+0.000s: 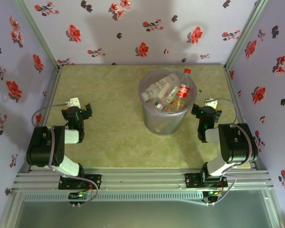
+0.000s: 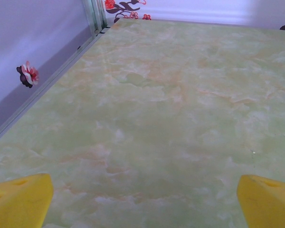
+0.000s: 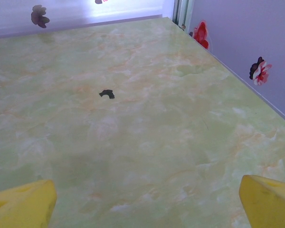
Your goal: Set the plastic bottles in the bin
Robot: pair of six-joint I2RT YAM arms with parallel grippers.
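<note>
The left gripper hangs over the green table, jaws wide apart with nothing between them; the bin stands upright well to its right, just left of the right gripper, which is likewise wide open and empty; every one of the plastic bottles I can see lies heaped inside, long axes crossed, a red-capped bottle leaning cap-up toward the far rim; the job looks finished, so the next move calls only for holding back.

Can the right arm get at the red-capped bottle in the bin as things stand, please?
Probably yes: the right gripper stands open beside the bin, and the red-capped bottle leans against the rim on that side.
</note>
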